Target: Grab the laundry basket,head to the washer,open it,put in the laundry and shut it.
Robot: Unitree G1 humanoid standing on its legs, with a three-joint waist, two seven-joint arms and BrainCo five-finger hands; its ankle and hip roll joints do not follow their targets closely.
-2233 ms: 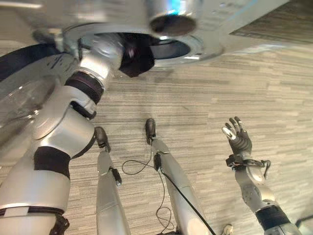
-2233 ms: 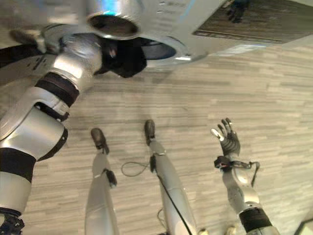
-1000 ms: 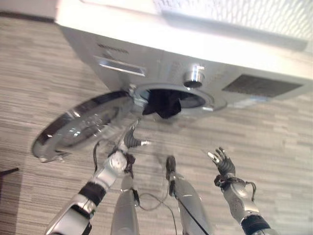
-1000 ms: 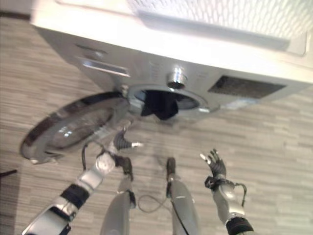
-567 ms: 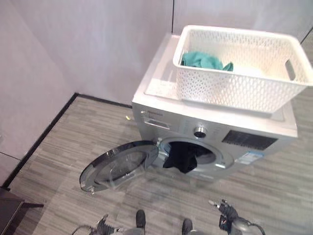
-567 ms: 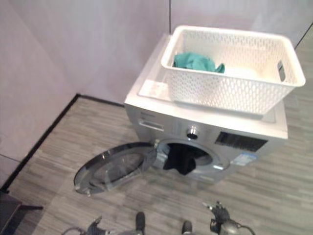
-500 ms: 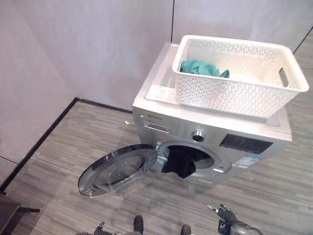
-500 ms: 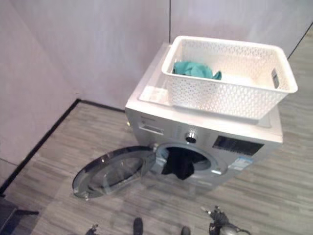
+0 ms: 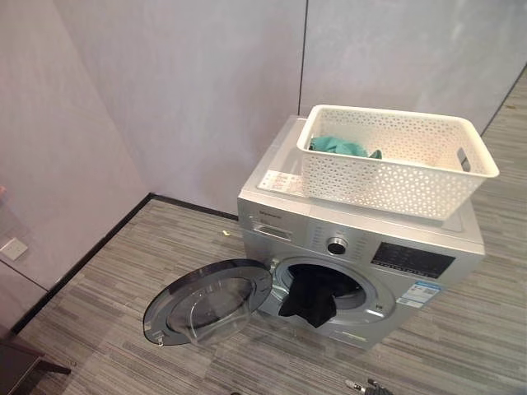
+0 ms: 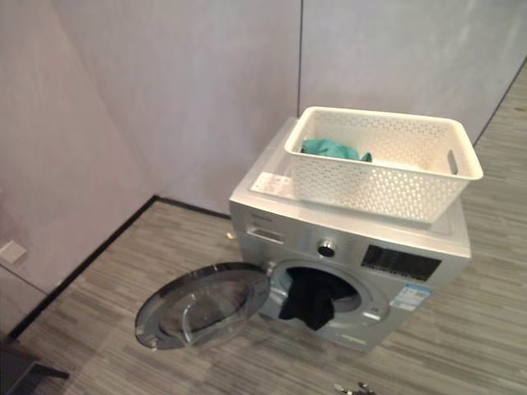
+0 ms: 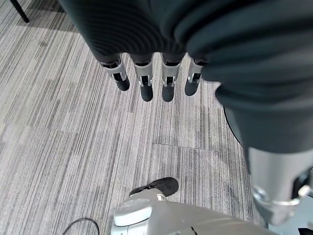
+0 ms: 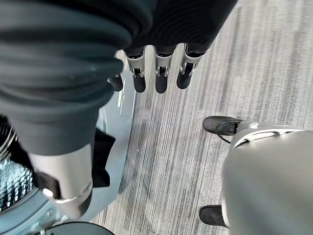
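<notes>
The silver washer (image 9: 395, 271) stands against the wall with its round door (image 9: 210, 300) swung open to the left. A dark garment (image 9: 309, 303) hangs out over the rim of the drum opening. On top of the washer sits the white lattice laundry basket (image 9: 395, 177), with a teal cloth (image 9: 339, 147) in its far left corner. My left hand (image 11: 145, 83) hangs over the floor, fingers straight, holding nothing. My right hand (image 12: 161, 73) is open too, low in front of the washer, and the dark garment (image 12: 100, 156) shows beside it. Its fingertips (image 9: 366, 387) peek in at the bottom edge.
Pale walls meet the striped grey floor along a black baseboard (image 9: 90, 255). A dark piece of furniture (image 9: 20, 362) stands at the lower left. A small scrap (image 9: 226, 234) lies on the floor by the washer's left side.
My left hand has drawn back from the drum, leaving the dark garment hanging over its rim. The camera has swung up from the floor to the whole washer, and both hands now sit low.
</notes>
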